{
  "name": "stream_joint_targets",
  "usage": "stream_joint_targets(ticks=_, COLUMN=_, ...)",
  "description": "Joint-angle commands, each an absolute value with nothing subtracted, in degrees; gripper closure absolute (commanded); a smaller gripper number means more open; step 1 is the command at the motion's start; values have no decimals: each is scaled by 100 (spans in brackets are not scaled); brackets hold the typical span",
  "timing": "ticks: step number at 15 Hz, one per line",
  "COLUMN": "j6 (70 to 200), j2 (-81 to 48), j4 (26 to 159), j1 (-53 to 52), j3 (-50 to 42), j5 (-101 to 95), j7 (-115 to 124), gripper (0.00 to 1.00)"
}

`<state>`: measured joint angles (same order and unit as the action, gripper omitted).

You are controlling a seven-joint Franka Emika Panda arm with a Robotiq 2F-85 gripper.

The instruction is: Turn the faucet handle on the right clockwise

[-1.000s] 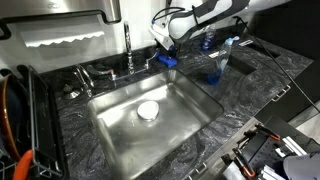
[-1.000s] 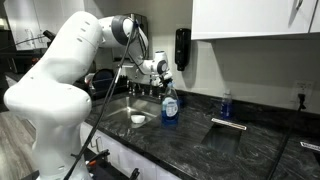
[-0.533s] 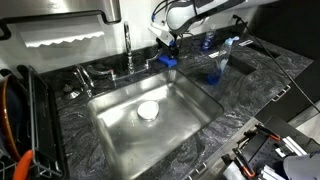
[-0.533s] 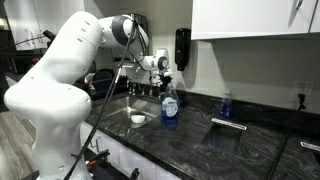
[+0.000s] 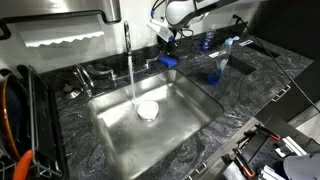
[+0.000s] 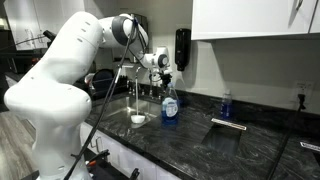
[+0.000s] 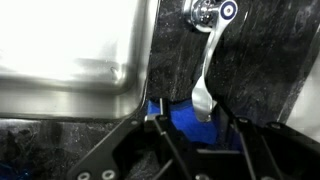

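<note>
In the wrist view the right faucet handle (image 7: 206, 60) is a shiny chrome lever running from its round base (image 7: 205, 12) down toward me. Its tip lies between my gripper's (image 7: 195, 123) black fingers (image 7: 158, 122), close to the right one, with a gap on the left. The jaws stand open, partly narrowed. In an exterior view the gripper (image 5: 165, 43) hovers over the handle (image 5: 155, 63) behind the sink's right corner. Water streams (image 5: 132, 85) from the tall spout (image 5: 127, 40) into the steel sink (image 5: 180, 125). The gripper (image 6: 163, 67) also shows in the other exterior view.
A blue sponge (image 5: 169, 61) lies under the gripper. A blue soap bottle (image 5: 218, 62) stands to the right on the dark marble counter. The matching left handle (image 5: 84, 75) sits left of the spout. A white object (image 5: 148, 110) rests at the drain. A dish rack (image 5: 14, 125) fills the left edge.
Water now runs from the spout where none ran before. The gripper has shifted slightly over the handle and its jaws have narrowed around the lever tip.
</note>
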<state>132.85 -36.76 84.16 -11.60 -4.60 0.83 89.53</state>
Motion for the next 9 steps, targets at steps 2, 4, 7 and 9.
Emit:
stream_joint_targets(ticks=2, j6=12955, j2=-3623, j4=8485, j1=-1096, j3=-334, j5=188, j7=8933, gripper=90)
stream_joint_targets(ticks=4, j6=12957, j2=-3600, j4=8512, j1=-1098, j3=-322, j5=192, j7=8934, gripper=99)
stream_joint_targets(ticks=7, j6=12978, j2=-3590, j4=8538, j1=-1091, j3=-317, j5=198, j7=9093, gripper=96)
stream_joint_targets(ticks=9, j6=12974, j2=-3584, j4=8549, j1=-1084, j3=-309, j5=202, j7=9109, gripper=96)
